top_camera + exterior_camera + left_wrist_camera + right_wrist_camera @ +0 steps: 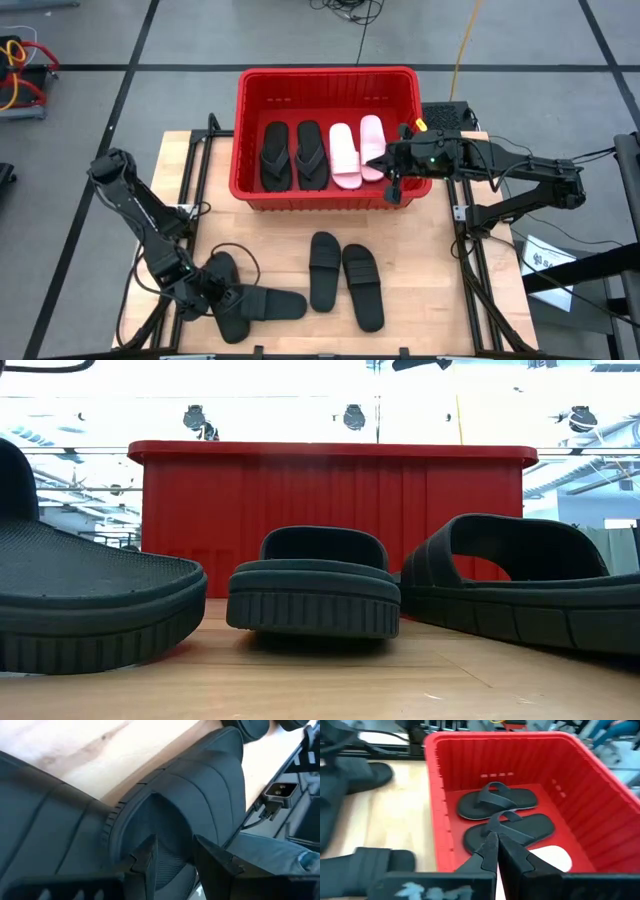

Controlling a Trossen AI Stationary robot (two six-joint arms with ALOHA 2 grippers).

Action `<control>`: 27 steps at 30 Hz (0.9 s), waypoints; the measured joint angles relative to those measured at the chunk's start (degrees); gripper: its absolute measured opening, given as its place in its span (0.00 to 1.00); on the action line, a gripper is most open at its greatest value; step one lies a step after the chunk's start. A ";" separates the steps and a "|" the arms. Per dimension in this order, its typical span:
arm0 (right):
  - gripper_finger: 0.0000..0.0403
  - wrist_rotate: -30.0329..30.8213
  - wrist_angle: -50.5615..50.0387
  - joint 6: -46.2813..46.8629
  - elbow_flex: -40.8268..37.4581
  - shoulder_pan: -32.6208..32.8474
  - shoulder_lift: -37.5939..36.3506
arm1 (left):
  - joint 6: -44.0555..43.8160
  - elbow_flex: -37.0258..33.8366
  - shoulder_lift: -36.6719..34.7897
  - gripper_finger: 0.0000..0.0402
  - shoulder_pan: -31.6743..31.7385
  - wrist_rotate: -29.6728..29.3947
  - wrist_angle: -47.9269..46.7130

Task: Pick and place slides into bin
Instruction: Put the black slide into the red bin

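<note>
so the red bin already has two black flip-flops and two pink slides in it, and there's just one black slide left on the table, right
Not quite. The bin does hold two black flip-flops and two pink slides, but more than one black slide is left on the table. The high view shows a pair side by side at the centre and more under the left hand at the near-left corner.

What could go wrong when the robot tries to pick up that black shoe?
The left gripper sits at the strap of a black slide that lies against another black slide; lifting one might drag the other. The carried slide could also catch on the red bin rim, or bump the right gripper, shut above it.
</note>
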 joint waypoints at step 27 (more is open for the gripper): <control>0.00 -0.63 0.37 0.84 0.00 0.22 0.00 | 10.02 -7.13 -0.02 0.29 2.34 -10.75 16.26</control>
